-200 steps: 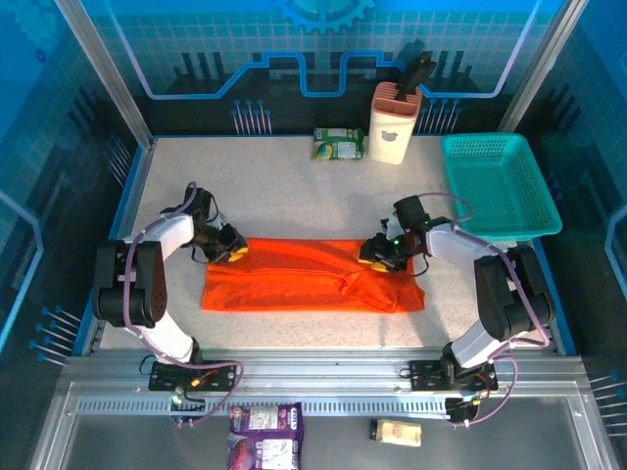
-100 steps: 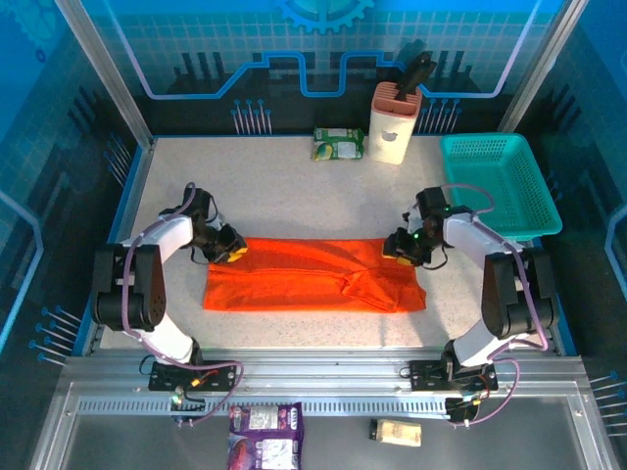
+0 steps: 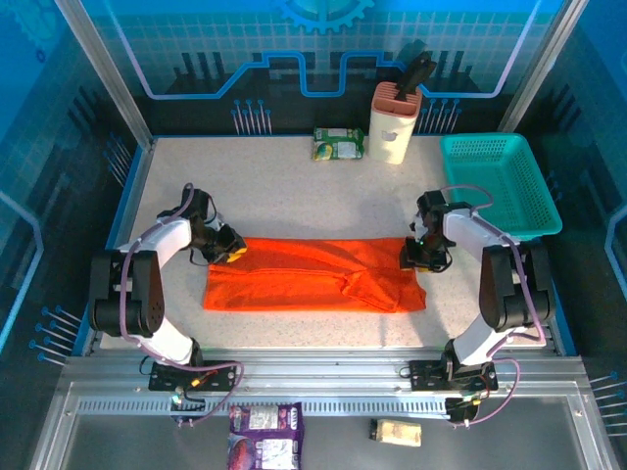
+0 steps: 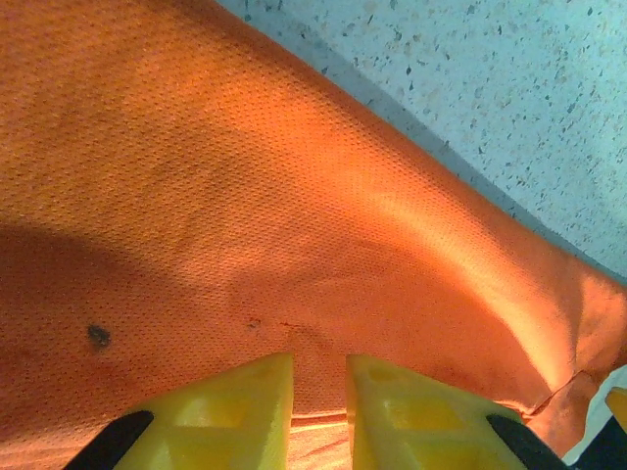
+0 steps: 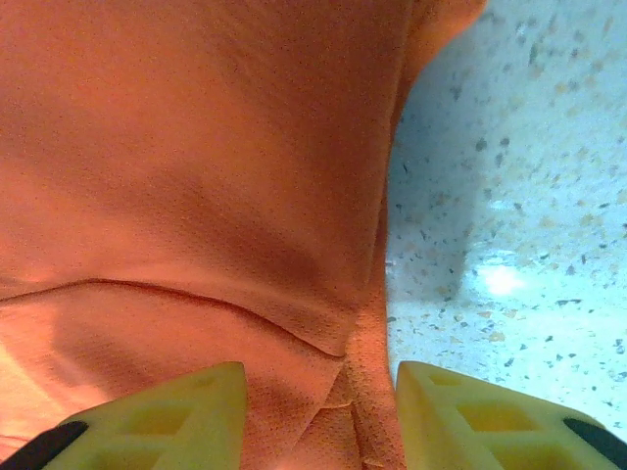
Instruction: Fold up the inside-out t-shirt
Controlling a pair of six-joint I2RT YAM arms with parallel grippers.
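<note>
The bright orange t-shirt [image 3: 313, 274] lies folded into a long flat band across the middle of the table [image 3: 294, 196]. My left gripper [image 3: 232, 252] sits at the band's far left corner. In the left wrist view its yellow fingers [image 4: 245, 406] stand close together, slightly open over the t-shirt [image 4: 294, 225]. My right gripper [image 3: 413, 257] rests low at the band's far right end. In the right wrist view it is open, its fingertips [image 5: 186, 401] straddling the t-shirt's layered right edge [image 5: 367, 352], with bare table to the right.
A teal mesh basket [image 3: 500, 181] stands at the right edge, close behind my right arm. A white holder with a dark handle [image 3: 395, 122] and a green packet [image 3: 338, 144] stand at the back. Two snack packets [image 3: 265, 431] lie below the front rail.
My right gripper has slid rightward along the shirt's far edge, from near the middle fold to the right end. The left gripper and the shirt have stayed put.
</note>
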